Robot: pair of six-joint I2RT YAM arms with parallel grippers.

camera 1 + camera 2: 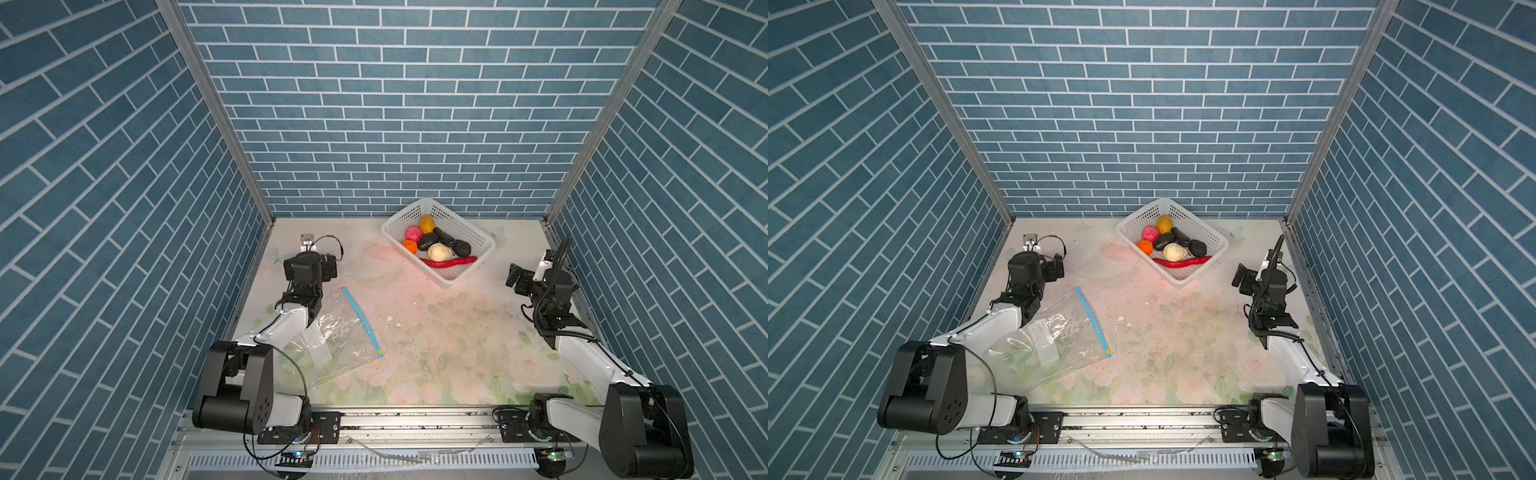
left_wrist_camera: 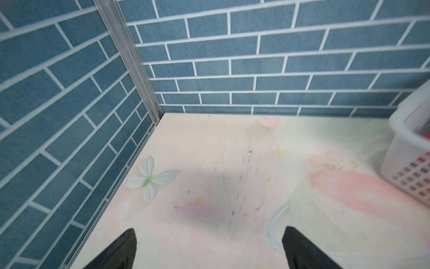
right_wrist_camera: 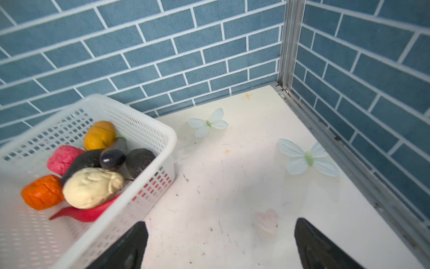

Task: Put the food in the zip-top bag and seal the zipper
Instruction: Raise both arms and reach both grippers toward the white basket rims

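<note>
Both arms hang clear of everything. The left gripper (image 2: 209, 229) has its jaws spread wide with nothing between them and is aimed at the back left corner. The right gripper (image 3: 221, 222) is just as wide and just as empty, aimed at the back right corner.

The bag (image 1: 345, 332) lies flat on the table (image 1: 436, 353) at front left, partly under the left forearm. That puts it behind the left gripper, not ahead of it, and the left wrist view shows none of it. Its zipper (image 1: 362, 320) is the edge facing the table's middle. It runs back to front, slanting right as it comes forward, with the slider (image 1: 380, 353) at the front end. Whether it is done up I cannot tell.

The food (image 1: 439, 251) is all in the basket (image 1: 446, 281) at the back, well apart from the bag. The basket is near the right gripper, on its inner side, so I'd say the right arm is nearer the food and the left nearer the bag, though the left would have to draw back and turn first
</note>
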